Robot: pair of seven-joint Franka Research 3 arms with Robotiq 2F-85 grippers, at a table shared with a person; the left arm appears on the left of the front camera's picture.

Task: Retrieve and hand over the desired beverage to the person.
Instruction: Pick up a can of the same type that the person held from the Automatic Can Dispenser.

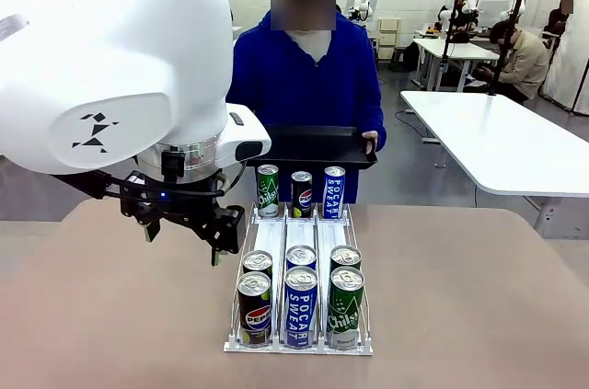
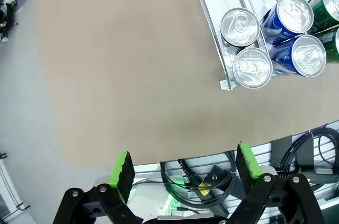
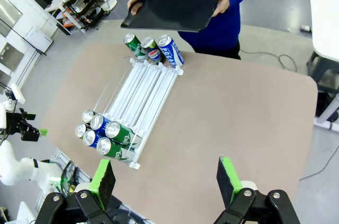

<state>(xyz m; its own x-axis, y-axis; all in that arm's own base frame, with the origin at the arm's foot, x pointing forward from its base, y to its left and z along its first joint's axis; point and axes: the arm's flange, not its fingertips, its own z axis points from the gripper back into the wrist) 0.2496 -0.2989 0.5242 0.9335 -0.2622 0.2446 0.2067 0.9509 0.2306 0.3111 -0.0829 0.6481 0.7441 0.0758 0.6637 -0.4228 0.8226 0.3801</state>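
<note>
Tan tabletop (image 1: pixel 479 315), released left pincer (image 1: pixel 184 234) just left of the rack (image 1: pixel 272 238), clear of its cans (image 1: pixel 301 302)

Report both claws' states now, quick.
Left claw: open, holding nothing.
Right claw: open, holding nothing.

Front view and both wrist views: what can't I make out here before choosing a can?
- Front view: left end of the tray and the hand holding it, hidden behind the left arm.
- Front view: labels of the second-row cans, covered by the front cans.
- Left wrist view: the green cans, cut off by the right edge.
- Right wrist view: print on the near cans, too small to read.
</note>
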